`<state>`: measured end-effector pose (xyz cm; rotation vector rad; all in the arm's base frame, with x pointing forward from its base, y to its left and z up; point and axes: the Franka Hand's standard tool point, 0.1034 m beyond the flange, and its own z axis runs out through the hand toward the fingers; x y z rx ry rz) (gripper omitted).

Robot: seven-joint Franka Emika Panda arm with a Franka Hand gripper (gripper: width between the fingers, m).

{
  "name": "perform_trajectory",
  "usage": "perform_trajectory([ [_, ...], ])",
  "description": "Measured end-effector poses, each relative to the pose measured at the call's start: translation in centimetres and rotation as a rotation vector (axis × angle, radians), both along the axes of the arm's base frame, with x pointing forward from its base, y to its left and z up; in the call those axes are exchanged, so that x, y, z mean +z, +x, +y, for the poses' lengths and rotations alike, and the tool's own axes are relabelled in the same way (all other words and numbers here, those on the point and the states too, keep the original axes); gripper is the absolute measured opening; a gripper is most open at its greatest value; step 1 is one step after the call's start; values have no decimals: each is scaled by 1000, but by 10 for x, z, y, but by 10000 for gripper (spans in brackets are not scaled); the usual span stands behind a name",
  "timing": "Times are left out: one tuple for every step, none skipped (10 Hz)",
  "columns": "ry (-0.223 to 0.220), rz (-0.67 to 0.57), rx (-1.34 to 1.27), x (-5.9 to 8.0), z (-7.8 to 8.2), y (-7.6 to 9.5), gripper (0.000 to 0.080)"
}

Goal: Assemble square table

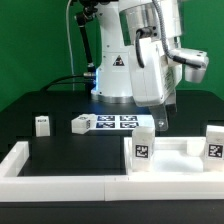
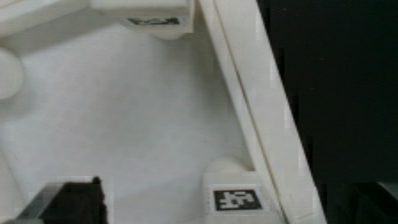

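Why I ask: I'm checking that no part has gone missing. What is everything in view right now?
square top: 1, white, front of the black surface at the exterior view's right
tagged posts: 2, white, standing at the top's near corners; cannot tell whether they are seated
upright leg: 1, white, exterior view's left, standing alone
lying leg: 1, white, on its side beside the marker board
marker board: 1, white with black tags, centre, before the robot's base
wall bars: 2 seen, white, front and left edges
table: 1, black
arm: 1, white, rear centre
gripper: 1, dark fingers, open, above the square top
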<state>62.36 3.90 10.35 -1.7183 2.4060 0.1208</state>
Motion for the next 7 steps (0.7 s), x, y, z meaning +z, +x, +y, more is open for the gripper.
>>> perform_trajectory([
  [0, 1, 0, 0, 0, 0, 649],
  [-1, 2, 0, -1, 0, 0, 649],
  [-1, 2, 0, -2, 0, -1, 649],
  [-8, -15, -4, -2, 1, -1, 649],
  [-44, -81, -18, -4, 5, -14, 649],
  [-65, -96, -13, -12, 13, -38, 649],
  [-85, -105, -3, -20, 21, -53, 649],
])
